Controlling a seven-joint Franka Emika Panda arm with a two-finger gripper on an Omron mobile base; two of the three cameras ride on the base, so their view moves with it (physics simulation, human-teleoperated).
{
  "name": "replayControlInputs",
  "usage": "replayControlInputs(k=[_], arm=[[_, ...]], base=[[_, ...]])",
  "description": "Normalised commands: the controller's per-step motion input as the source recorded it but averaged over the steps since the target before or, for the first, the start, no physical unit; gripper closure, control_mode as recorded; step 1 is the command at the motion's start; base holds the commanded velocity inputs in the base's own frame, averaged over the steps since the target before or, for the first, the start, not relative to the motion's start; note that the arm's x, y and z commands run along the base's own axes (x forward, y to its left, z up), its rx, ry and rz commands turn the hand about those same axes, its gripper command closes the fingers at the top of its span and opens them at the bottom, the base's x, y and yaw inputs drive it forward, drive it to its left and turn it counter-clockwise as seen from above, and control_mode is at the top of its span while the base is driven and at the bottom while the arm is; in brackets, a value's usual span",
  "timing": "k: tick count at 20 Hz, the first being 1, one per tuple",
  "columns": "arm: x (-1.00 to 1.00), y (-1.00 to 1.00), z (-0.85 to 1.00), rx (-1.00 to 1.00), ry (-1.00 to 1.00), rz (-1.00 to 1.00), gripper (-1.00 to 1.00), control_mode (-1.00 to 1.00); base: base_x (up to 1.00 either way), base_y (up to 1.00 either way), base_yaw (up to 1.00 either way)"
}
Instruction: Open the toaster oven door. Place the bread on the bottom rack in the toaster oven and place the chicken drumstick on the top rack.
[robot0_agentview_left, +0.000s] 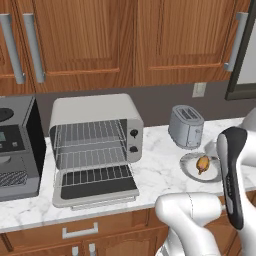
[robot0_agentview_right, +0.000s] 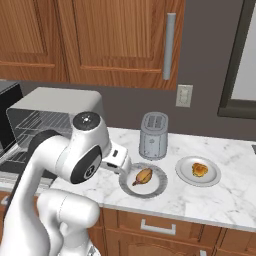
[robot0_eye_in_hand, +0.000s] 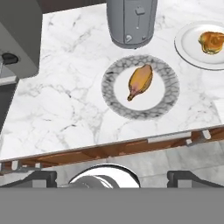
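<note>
The toaster oven stands at the left of the counter. Its door hangs folded down flat in front. Inside, the top rack and the bottom rack are both bare. The chicken drumstick lies on a grey-patterned plate, also seen as the drumstick near the counter's front. The bread rests on a white plate to its right. My gripper hovers open and holds nothing, above the counter's front edge, just short of the drumstick plate.
A silver two-slot toaster stands right behind the drumstick plate. A dark coffee machine sits left of the oven. Wooden cabinets hang overhead. The oven's open door reaches to the counter's front edge.
</note>
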Motion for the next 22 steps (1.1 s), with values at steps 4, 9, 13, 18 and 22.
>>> replayControlInputs(k=[4, 9, 13, 18, 22], arm=[[0.0, -0.23, 0.0, 0.0, 0.06, -0.01, -1.0, -1.0], [0.01, -0.2, 0.0, 0.0, 0.05, -0.03, -1.0, -1.0], [0.01, -0.14, 0.0, 0.0, 0.04, -0.05, -1.0, -1.0], [0.08, -0.14, 0.0, 0.0, 0.07, -0.06, -1.0, -1.0], [0.07, -0.13, 0.0, 0.0, 0.03, -0.07, -1.0, -1.0]], base=[[0.0, 0.0, 0.0], [0.0, 0.0, 0.0], [0.0, 0.0, 0.0], [0.0, 0.0, 0.0], [0.0, 0.0, 0.0]])
